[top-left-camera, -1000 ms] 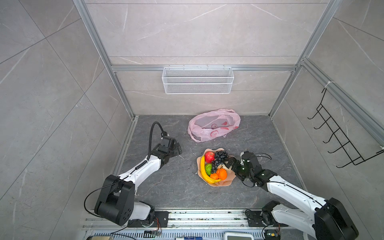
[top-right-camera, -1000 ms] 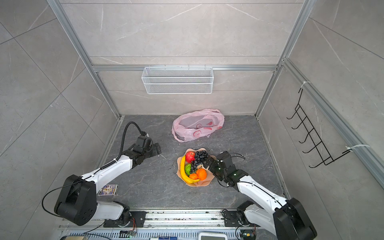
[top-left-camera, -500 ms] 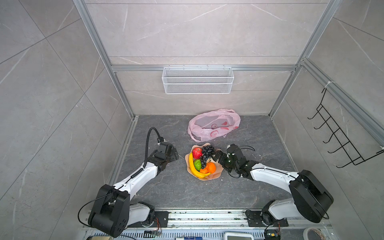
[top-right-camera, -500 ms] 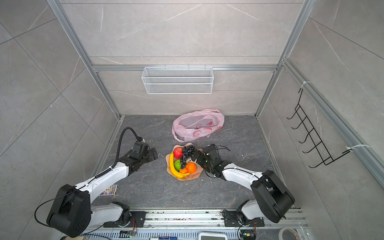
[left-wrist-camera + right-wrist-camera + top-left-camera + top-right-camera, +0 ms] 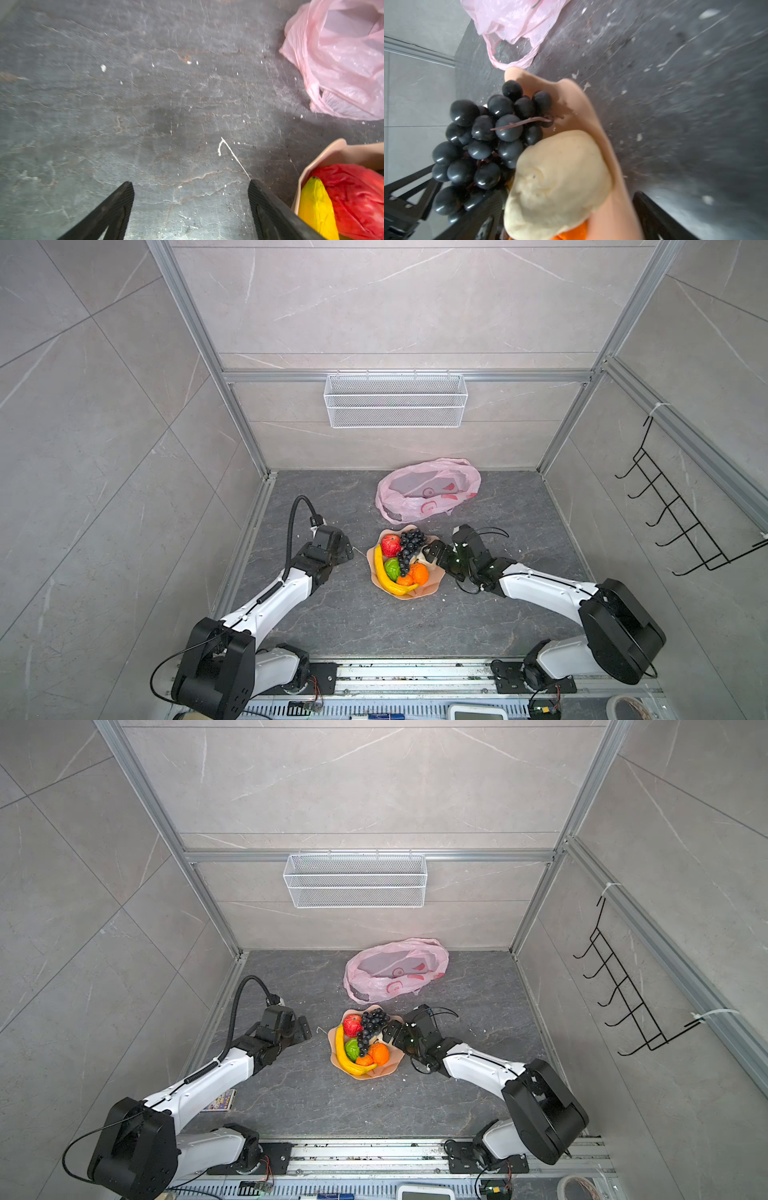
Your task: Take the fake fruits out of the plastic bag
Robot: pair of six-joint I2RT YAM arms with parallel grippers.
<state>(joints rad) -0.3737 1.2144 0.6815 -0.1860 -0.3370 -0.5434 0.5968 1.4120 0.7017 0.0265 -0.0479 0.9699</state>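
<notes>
Our right gripper (image 5: 432,553), jaws wide open, straddles the plate (image 5: 581,108) at its right rim and the beige lump (image 5: 560,176); our left gripper (image 5: 190,184), jaws open too, hovers just left of the plate.

On my feed the thin, crinkly plastic bag (image 5: 428,489) reads translucent pale pink with red-and-white fruit prints. It lies on a dark grey, stone-look surface (image 5: 353,622) veined in paler grey and flecked with white specks. The scalloped plastic plate (image 5: 433,581) is peach. On it I see a yellow banana (image 5: 380,568), a glossy red apple (image 5: 390,544), a dark purple, near-black grape bunch (image 5: 409,545) with a brownish stem, a green lumpy ball (image 5: 392,567), two bright oranges (image 5: 419,572) and a pale beige knobbly lump (image 5: 560,182).
</notes>
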